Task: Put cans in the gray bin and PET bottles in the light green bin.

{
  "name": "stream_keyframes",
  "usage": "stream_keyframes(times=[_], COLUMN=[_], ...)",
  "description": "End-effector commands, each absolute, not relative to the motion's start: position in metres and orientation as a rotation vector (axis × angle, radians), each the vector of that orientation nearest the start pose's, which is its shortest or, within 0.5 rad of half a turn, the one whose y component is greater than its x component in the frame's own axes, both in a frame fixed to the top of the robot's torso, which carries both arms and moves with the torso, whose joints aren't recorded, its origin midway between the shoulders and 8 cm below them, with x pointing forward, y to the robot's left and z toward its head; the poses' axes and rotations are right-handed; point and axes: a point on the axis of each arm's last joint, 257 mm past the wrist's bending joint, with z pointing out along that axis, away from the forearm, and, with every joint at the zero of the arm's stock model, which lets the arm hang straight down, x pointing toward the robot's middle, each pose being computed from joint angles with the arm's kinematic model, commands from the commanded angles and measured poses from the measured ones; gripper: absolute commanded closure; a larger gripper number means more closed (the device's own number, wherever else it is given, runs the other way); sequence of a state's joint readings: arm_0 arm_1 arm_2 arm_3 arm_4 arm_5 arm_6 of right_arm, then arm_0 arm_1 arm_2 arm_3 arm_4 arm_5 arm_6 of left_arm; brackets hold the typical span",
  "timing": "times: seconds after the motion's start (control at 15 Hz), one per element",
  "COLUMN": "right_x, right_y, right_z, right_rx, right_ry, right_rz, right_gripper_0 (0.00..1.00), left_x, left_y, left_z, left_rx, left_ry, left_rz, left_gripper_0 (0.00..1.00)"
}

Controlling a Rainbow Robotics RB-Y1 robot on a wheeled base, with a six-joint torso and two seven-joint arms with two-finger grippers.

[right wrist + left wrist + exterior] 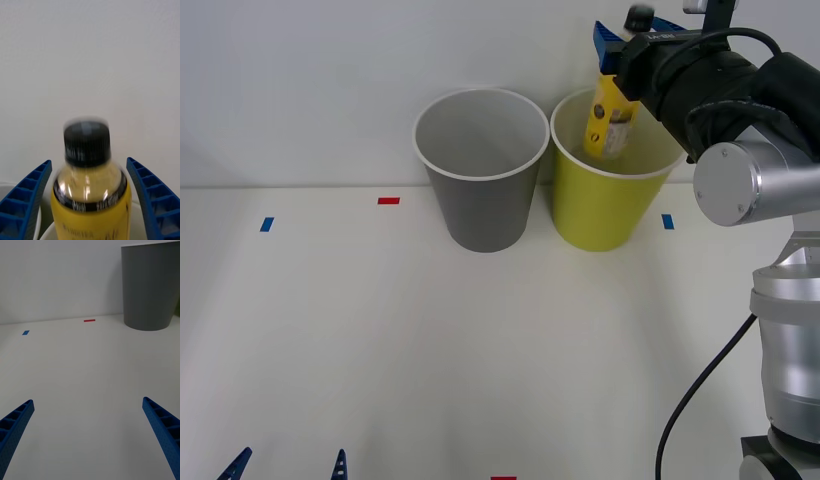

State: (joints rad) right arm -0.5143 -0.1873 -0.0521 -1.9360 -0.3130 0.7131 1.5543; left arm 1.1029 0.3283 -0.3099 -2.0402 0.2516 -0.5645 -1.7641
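Observation:
The yellow PET bottle (608, 125) with a black cap stands tilted in the mouth of the light green bin (605, 215), its lower half below the rim. My right gripper (610, 70) is around its upper part at the back right. In the right wrist view the bottle (90, 195) is blurred between the gripper's (88, 162) blue fingers, which stand open with a gap on each side. The gray bin (480, 210) stands to the left of the green one, touching it. My left gripper (288, 465) rests open at the table's near left edge, facing the gray bin (150, 288).
Small tape marks lie on the white table: red (388, 200) and blue (267, 224) at the left, blue (667, 221) right of the green bin. A white wall rises right behind the bins. A black cable (695, 390) hangs at the right.

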Motion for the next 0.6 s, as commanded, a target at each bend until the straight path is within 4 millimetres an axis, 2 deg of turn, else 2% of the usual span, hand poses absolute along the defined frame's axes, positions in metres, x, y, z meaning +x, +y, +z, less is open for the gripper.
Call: stream_keyframes(times=[0.07,0.33,0.6], right_x=[0.588,0.559,0.512], right_y=[-0.146,-0.150,-0.155], right_z=[0.067,0.049,0.027], right_rx=[-0.166,-0.185,-0.217], right_ry=[1.416,1.420,1.428], right_rz=[0.266,0.257,0.283], right_gripper_0=[0.00,0.00,0.00], left_x=[0.207,0.207,0.207], left_y=[0.251,0.251,0.251], left_z=[-0.271,-0.271,-0.271], left_rx=[0.029,0.029,0.029], left_ry=[1.666,1.666,1.666], left_rz=[0.057,0.057,0.057], left_gripper_0=[0.00,0.00,0.00])
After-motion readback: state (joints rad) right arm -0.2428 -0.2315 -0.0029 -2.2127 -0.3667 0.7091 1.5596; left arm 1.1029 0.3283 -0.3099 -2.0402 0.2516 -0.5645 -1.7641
